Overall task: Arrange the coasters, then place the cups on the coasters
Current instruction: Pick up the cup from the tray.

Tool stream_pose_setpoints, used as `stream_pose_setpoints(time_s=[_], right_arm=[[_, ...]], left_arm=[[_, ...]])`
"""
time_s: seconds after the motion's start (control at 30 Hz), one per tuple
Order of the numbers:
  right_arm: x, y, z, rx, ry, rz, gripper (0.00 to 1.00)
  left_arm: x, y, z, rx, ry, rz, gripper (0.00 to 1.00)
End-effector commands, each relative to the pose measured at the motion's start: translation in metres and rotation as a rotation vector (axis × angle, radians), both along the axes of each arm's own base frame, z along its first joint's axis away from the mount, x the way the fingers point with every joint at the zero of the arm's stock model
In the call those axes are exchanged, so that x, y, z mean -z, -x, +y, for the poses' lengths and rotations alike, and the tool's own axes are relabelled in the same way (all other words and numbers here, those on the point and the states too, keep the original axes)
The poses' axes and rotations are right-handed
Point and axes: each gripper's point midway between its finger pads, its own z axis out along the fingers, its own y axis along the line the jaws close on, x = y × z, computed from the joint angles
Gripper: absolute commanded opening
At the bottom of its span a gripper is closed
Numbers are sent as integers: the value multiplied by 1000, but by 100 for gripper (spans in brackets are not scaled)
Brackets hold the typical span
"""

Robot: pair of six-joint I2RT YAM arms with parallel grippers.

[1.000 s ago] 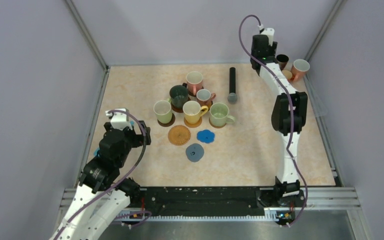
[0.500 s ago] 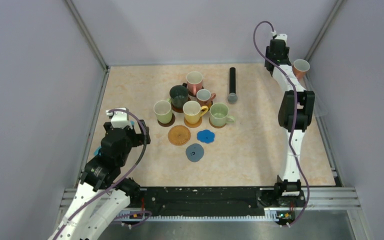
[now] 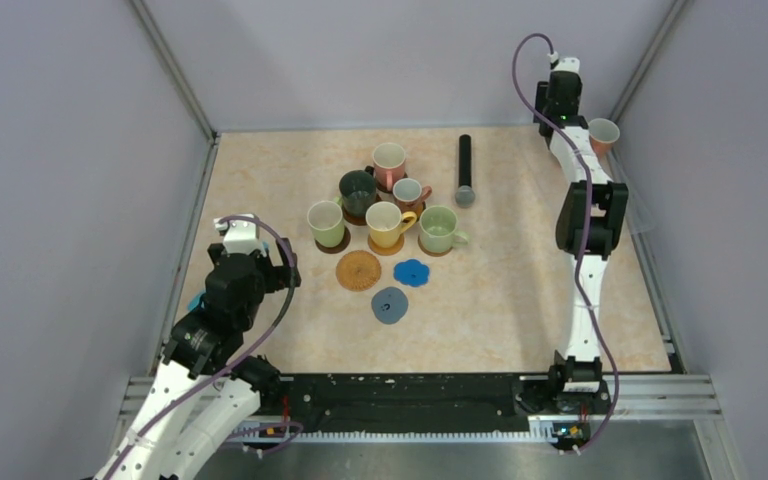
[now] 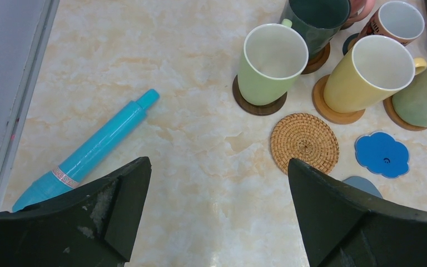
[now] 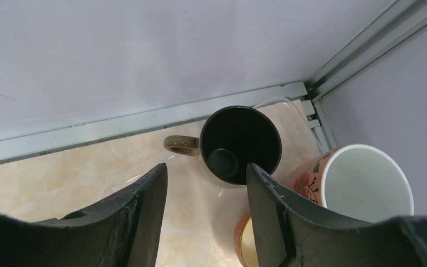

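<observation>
Six cups stand clustered mid-table on coasters: pink [image 3: 389, 160], dark green [image 3: 357, 190], small orange [image 3: 411, 190], pale green [image 3: 326, 222], yellow [image 3: 387, 222] and another pale green [image 3: 440, 228]. In front of them lie three bare coasters: woven tan [image 3: 358, 270], blue flower [image 3: 412, 272] and grey-blue [image 3: 389, 304]. My right gripper [image 5: 205, 169] hangs open in the far right corner, just short of a dark brown cup [image 5: 240, 146]. A flowered orange cup [image 5: 361, 178] and another orange cup [image 5: 244, 245] are beside it. My left gripper [image 4: 218, 164] is wide open over bare table at the near left.
A long black cylinder with a grey tip [image 3: 464, 170] lies right of the cup cluster. A turquoise pen [image 4: 89, 150] lies by the left rail, just beyond my left finger. Walls and metal rails [image 5: 144, 122] close in the back corner.
The right arm has swung right and back into the far corner, covering the dark cup in the top view, and its jaws have narrowed slightly. The left arm has not moved.
</observation>
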Motion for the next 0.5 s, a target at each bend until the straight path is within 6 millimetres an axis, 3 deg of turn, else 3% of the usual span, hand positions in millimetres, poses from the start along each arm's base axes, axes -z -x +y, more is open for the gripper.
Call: stream_pose_setpoints(time_s=[0.0, 0.1, 0.3, 0.47], right_arm=[[-17, -17, -10, -11, -16, -91, 54], [-16, -23, -9, -45, -23, -105, 53], [15, -25, -10, -61, -27, -49, 53], [26, -23, -12, -63, -16, -22, 48]], left_arm=[[-16, -4, 1, -19, 16, -42, 99], [-16, -4, 3, -28, 11, -40, 99], [-16, -4, 7, -48, 9, -46, 99], [-14, -5, 6, -46, 1, -35, 99]])
